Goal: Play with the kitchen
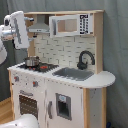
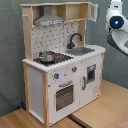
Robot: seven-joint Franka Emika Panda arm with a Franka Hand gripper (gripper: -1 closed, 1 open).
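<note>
The kitchen [image 1: 60, 80] of white panels and pale wood fills the middle of both exterior views. It has a black faucet [image 1: 85, 59], a grey sink [image 1: 72, 73], a hob [image 1: 37, 66] with a metal pot [image 1: 31, 61], an oven door [image 1: 28, 104], a dotted backsplash [image 1: 57, 50] and a hood [image 1: 37, 27]. My gripper [image 1: 22, 45] hangs at the first exterior view's left, above and beside the hob end, touching nothing. In the second exterior view the kitchen [image 2: 60, 75] shows with only an arm joint [image 2: 116, 22] at the upper right, clear of it.
A toy microwave [image 1: 70, 24] sits on the top shelf. A red burner marking is on the hob by the pot. A dispenser door [image 1: 63, 106] is beside the oven. The wooden floor [image 2: 100, 110] spreads in front, with a grey curtain [image 2: 10, 60] behind.
</note>
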